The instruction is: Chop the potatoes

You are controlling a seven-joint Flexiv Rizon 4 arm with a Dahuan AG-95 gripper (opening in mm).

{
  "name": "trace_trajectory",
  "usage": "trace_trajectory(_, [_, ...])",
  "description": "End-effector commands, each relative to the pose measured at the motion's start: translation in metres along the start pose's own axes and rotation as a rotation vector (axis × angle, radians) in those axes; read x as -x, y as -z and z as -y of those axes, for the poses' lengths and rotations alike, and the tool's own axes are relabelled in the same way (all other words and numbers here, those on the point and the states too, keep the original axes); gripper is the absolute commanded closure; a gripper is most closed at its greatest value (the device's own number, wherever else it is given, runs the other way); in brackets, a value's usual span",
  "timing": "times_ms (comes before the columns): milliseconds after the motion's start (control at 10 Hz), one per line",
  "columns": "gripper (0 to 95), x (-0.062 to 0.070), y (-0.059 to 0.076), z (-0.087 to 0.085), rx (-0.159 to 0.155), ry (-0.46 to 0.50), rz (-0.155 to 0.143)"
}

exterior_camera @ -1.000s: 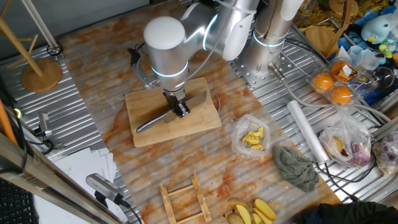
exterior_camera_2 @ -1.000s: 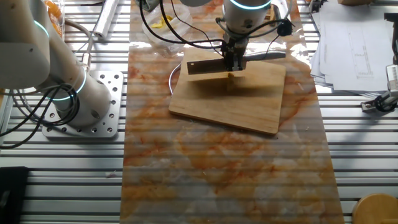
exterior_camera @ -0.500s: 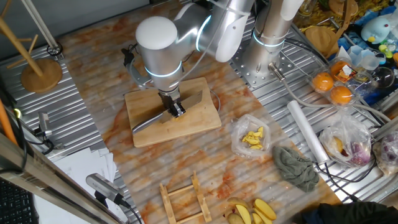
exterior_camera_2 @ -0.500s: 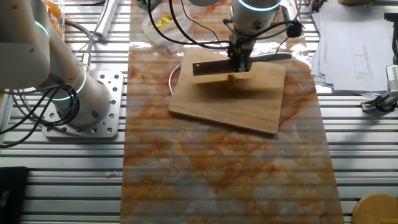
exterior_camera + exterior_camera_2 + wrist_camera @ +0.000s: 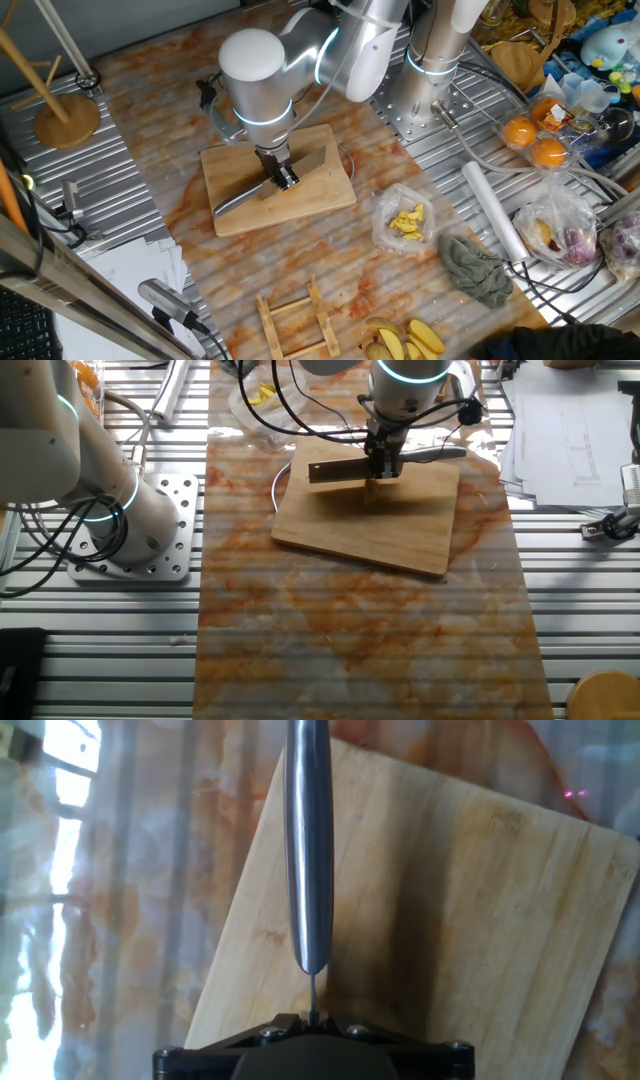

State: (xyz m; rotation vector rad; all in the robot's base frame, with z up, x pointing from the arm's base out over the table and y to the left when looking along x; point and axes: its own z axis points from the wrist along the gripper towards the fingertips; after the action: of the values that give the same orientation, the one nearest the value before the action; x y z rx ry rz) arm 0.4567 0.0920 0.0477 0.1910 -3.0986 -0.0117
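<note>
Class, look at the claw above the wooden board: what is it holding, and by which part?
The claw grips a knife where blade meets handle, blade edge down over the cutting board.

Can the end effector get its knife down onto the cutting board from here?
Probably yes: the end effector holds the knife just above the cutting board, whose visible surface is bare.

The tabletop (image 5: 130, 190) is ribbed metal with a marbled orange-and-white mat (image 5: 330, 250) running diagonally across the middle of the frame. On the mat lie a wooden cutting board (image 5: 300, 195) at centre, a clear bag of yellow pieces (image 5: 405, 220) and a grey cloth (image 5: 478, 270) to its right, and a small wooden rack (image 5: 295, 320) near the bottom edge. At the upper left stands a round wooden base (image 5: 65, 120), with white papers (image 5: 110, 275) at the lower left.
</note>
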Motion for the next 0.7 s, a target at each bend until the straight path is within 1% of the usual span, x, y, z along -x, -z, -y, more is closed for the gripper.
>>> trace_trajectory(100, [95.0,0.001,-0.004,0.000,0.005,0.005,0.005])
trace_trajectory(200, [95.0,0.002,-0.006,0.001,0.005,0.004,0.004])
trace_trajectory(300, [95.0,0.003,-0.010,0.002,0.006,0.003,0.002])
trace_trajectory(500, [95.0,0.003,-0.013,0.002,0.014,-0.004,-0.002])
trace_trajectory(600, [95.0,0.003,-0.010,0.002,0.021,-0.005,0.000])
trace_trajectory(700, [95.0,0.000,0.004,-0.001,0.028,-0.012,0.005])
